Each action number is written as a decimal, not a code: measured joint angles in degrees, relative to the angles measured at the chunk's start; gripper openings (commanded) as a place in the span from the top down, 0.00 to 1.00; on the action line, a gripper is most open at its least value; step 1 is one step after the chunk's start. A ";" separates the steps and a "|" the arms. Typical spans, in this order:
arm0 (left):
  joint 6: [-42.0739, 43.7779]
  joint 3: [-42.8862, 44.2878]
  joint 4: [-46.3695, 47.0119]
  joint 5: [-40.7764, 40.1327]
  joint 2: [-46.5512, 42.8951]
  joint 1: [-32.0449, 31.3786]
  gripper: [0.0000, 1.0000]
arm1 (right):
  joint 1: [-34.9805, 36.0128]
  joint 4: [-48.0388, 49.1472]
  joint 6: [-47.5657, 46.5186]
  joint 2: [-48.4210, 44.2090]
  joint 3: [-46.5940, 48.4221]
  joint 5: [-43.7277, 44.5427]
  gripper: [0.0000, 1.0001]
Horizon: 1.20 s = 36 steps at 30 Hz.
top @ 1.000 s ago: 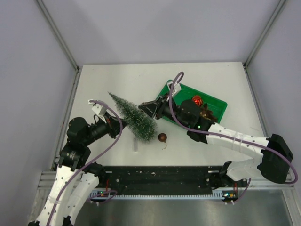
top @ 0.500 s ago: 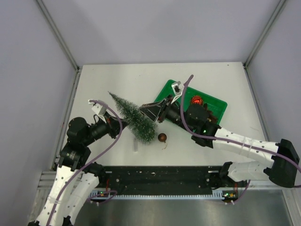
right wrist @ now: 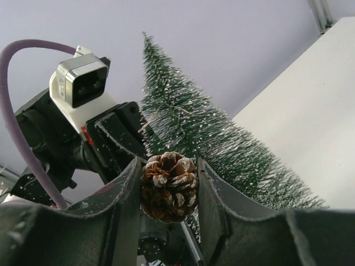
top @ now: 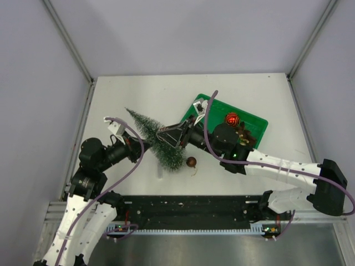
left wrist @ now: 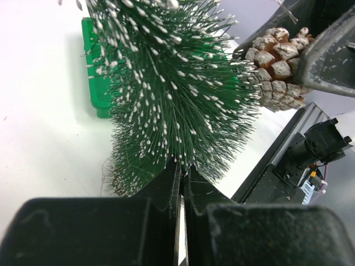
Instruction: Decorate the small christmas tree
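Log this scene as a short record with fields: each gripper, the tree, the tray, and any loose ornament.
Left gripper: shut at the middle of the slim frosted green bottle-brush christmas tree
Tree pose: tilted, tip pointing to the far left
Right gripper: shut on a brown frosted pinecone, which touches the tree's bristles
Green plastic tray: on the white table, with a red ornament in it
Brown ball ornament: on the table beside the tree's wide end

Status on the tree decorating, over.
Left gripper shut on small christmas tree, tilted. Right gripper shut on pine cone at the branches. Brown bauble on table nearby.
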 measured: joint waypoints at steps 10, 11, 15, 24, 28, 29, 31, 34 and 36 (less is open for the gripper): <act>-1.22 -0.74 0.68 0.17 0.00 0.00 1.00 | 0.70 -0.02 -0.48 0.09 0.00 -0.31 0.52; -1.29 -0.76 0.83 0.17 0.00 0.00 1.00 | 0.70 -0.02 -0.52 0.20 0.02 -0.28 0.52; -1.44 -0.76 1.07 0.63 0.02 0.00 1.00 | 0.72 -0.22 -1.46 1.68 0.92 0.44 0.52; -1.46 -0.76 1.42 1.44 0.04 0.00 1.00 | 1.16 -1.11 -4.46 4.20 3.41 2.67 0.51; -1.46 -0.76 1.42 1.49 0.04 0.00 1.00 | 1.38 -3.15 -6.01 3.45 3.41 3.82 0.48; -1.46 -0.76 1.42 1.53 0.02 0.00 1.00 | 1.40 -4.04 -6.47 2.82 3.39 4.17 0.47; -1.49 -0.83 1.44 1.62 0.02 0.00 1.00 | 1.40 -5.75 -7.23 1.01 3.39 4.94 0.46; -1.49 -0.98 1.51 1.62 0.02 0.00 1.00 | 1.40 -7.76 -8.35 -2.62 3.37 6.40 0.44; -1.49 -0.98 1.53 1.62 0.02 0.00 1.00 | 1.40 -8.72 -8.98 -5.14 3.30 7.08 0.44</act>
